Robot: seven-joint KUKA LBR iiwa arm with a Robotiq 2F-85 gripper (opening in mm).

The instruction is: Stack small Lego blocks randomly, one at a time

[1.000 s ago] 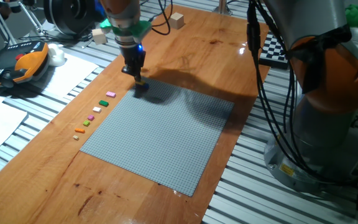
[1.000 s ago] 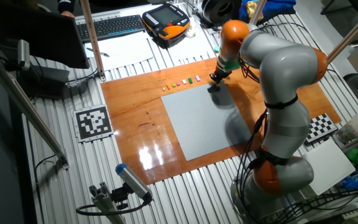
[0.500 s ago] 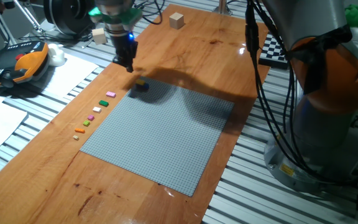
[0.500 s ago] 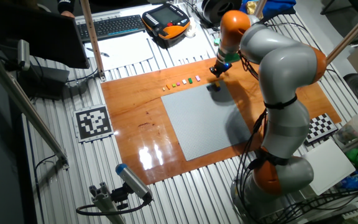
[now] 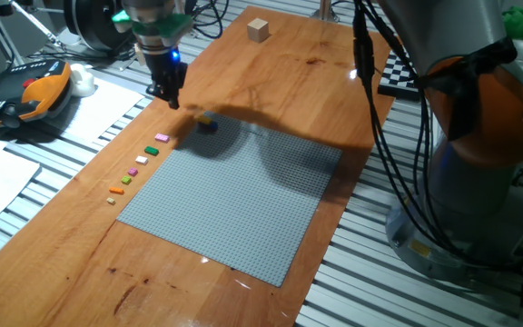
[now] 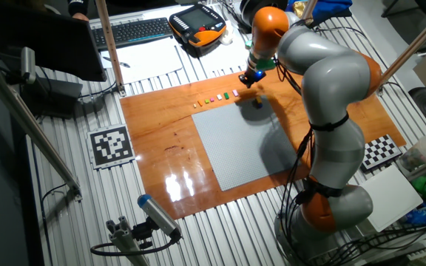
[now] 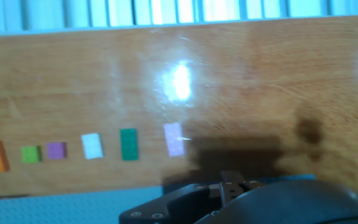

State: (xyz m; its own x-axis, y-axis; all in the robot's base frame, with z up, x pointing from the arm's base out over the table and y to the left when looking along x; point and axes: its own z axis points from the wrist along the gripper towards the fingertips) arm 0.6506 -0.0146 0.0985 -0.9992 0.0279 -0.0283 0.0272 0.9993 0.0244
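A short row of small Lego blocks lay on the bare wood in the left part of one fixed view, running from the pink block (image 5: 162, 138) at its upper end down to the small tan block (image 5: 114, 192). In the hand view the same row crossed the lower left of the frame: orange, light green, purple, white block (image 7: 92, 146), dark green block (image 7: 128, 144), then pink. A tiny stack (image 5: 207, 122), yellow over blue, sat at the upper corner of the grey baseplate (image 5: 234, 195), well apart from the row.

The gripper (image 5: 170, 92) hung above the wood, up and left of the stack and just above the pink end of the row. Nothing showed between its fingers; whether they stood wide or narrow could not be told, since the hand view showed only a dark blur of the hand.

The likely risk was in the pick. The blocks lay close together and were far smaller than the fingers, so a slightly off descent could nudge a neighbour or catch two. A skewed grasp would probably leave the block tilted and failing to seat on the stack.
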